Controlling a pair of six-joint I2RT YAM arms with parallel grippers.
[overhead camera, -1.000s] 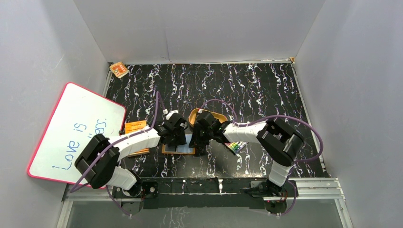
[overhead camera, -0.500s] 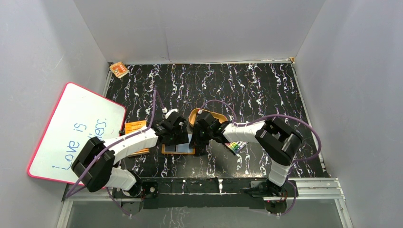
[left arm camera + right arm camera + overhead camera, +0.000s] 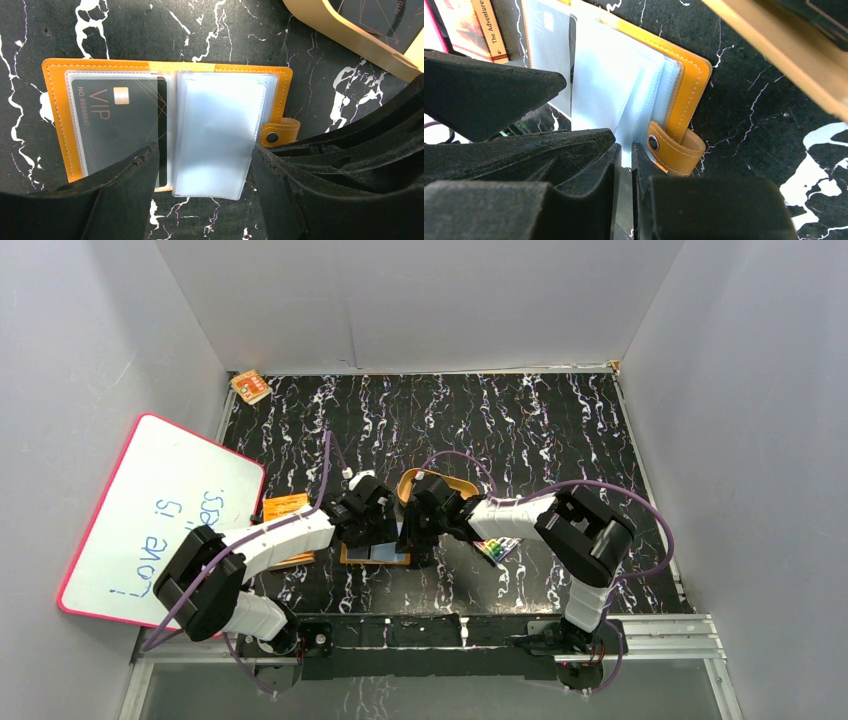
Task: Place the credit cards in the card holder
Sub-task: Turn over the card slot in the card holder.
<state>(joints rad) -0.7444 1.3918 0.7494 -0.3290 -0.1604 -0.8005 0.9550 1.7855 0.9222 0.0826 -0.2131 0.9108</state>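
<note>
The orange card holder (image 3: 55, 125) lies open on the black marbled table, between both arms (image 3: 375, 553). A black credit card (image 3: 115, 125) marked VIP sits in its left clear sleeve. My left gripper (image 3: 204, 150) hangs open just above the holder, its fingers standing either side of the loose right-hand sleeves, with nothing held. My right gripper (image 3: 624, 150) is at the holder's right edge beside the snap tab (image 3: 674, 150), jaws nearly together on the edge of a pale clear sleeve. Another black credit card (image 3: 385, 15) lies in the tan tray (image 3: 340, 30).
The tan tray (image 3: 462, 485) stands just behind the holder. An orange booklet (image 3: 285, 508) lies to the left, next to a pink-rimmed whiteboard (image 3: 160, 520). A pack of coloured markers (image 3: 500, 548) is under the right arm. A small orange item (image 3: 250, 386) sits at the far left corner.
My left gripper has opened wide over the holder and shifted slightly. The right gripper has stayed at the holder's right edge.
</note>
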